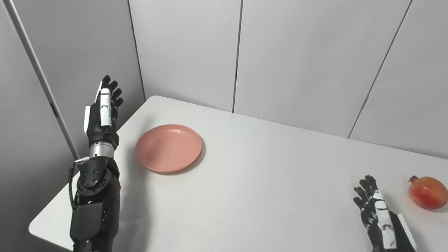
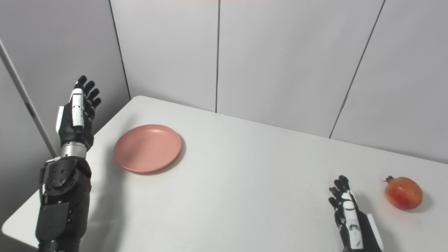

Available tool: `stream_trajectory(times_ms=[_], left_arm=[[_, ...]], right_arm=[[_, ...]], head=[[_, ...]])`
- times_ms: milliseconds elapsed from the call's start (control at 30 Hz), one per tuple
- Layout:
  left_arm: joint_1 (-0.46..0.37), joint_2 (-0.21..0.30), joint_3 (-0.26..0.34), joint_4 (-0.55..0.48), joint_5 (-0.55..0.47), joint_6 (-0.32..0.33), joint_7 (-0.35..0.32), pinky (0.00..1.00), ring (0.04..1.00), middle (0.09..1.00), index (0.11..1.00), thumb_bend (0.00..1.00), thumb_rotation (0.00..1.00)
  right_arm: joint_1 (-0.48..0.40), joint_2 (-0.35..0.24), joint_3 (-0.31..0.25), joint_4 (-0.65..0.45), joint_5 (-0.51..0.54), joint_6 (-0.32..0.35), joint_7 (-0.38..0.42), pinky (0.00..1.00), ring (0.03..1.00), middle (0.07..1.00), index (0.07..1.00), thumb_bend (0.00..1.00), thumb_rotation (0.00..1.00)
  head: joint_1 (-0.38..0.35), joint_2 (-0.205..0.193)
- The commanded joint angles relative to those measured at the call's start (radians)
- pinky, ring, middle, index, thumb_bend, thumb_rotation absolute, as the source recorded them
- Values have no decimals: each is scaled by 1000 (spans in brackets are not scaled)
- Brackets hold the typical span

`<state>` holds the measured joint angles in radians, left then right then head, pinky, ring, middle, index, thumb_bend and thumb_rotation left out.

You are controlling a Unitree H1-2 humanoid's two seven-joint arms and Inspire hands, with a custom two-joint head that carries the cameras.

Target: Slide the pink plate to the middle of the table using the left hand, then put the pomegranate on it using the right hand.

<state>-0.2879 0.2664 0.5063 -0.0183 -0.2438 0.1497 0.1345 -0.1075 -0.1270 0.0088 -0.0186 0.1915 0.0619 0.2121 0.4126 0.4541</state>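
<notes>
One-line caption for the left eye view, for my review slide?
Left hand raised open beside the empty pink plate; right hand open near the pomegranate on the white table.

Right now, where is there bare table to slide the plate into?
The widest bare stretch lies between the plate and the pomegranate, covering the table middle. The near right is tighter: the right hand sits just left of the fruit. The left hand is raised off the plate's left.
</notes>
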Motion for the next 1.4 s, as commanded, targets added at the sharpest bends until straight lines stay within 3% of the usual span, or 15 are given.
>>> stream_trajectory(times_ms=[0, 667, 933, 1367], left_arm=[[-27, 30, 2, -8, -24, -11, -5, 945, 938, 947, 933, 303, 1000], [-22, 46, 15, 179, -130, -91, -49, 954, 931, 934, 925, 327, 1000], [-25, 37, 23, 220, -187, -75, -57, 961, 941, 935, 922, 348, 1000], [-27, 65, 21, 347, -200, -116, -135, 950, 927, 925, 910, 330, 1000]], right_arm=[[-34, -7, -7, -39, 2, -10, 2, 1000, 1000, 1000, 1000, 114, 1000], [-33, -15, -6, -41, 0, -9, 4, 1000, 1000, 1000, 1000, 85, 1000], [-31, -19, -3, -50, -3, -7, 4, 1000, 1000, 1000, 1000, 82, 1000], [-34, -16, -7, -46, 2, -11, 1, 1000, 1000, 1000, 1000, 73, 1000]], head=[[0, 0], [6, 0], [10, 2], [8, 4]])
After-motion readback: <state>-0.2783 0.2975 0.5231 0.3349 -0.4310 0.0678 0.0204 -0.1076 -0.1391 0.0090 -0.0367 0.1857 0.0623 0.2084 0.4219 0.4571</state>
